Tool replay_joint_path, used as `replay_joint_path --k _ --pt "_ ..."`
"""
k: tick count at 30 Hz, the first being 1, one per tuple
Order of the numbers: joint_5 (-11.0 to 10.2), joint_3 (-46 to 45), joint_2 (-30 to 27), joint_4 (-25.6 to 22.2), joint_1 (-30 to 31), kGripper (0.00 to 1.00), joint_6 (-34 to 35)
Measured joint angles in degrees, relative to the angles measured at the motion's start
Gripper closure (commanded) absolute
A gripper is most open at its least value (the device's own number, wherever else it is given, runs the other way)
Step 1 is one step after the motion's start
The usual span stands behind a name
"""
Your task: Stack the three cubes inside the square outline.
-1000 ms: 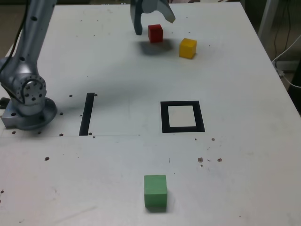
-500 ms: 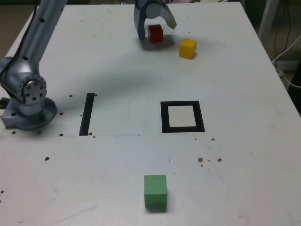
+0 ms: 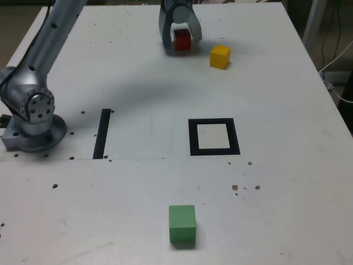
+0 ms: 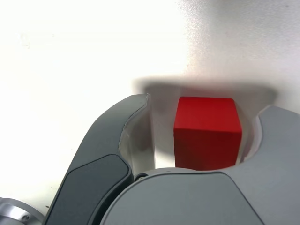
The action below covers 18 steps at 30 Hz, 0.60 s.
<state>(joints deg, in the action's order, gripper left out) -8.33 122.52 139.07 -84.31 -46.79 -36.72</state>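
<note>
Evidently the first pick-up was in hand: the claw (image 3: 182, 40) stood spread around the red cube (image 3: 182, 40) on the bench (image 3: 132, 193) (far from the square outline (image 3: 214, 136)), and needed closing next.

A white, dark-speckled surface (image 3: 127, 193) catches glare; dark clutter and a pale cable (image 3: 336, 94) lie beyond its right edge in the exterior view.
</note>
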Motion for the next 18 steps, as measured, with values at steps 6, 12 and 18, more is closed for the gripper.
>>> replay_joint_path --k 6,12,18 --pt "-0.1 0.0 0.1 0.0 0.3 0.68 -0.2" --pt "-0.4 -0.1 0.1 0.0 0.6 0.68 -0.2" --pt "-0.8 -0.4 -0.1 0.0 1.2 0.68 -0.2"
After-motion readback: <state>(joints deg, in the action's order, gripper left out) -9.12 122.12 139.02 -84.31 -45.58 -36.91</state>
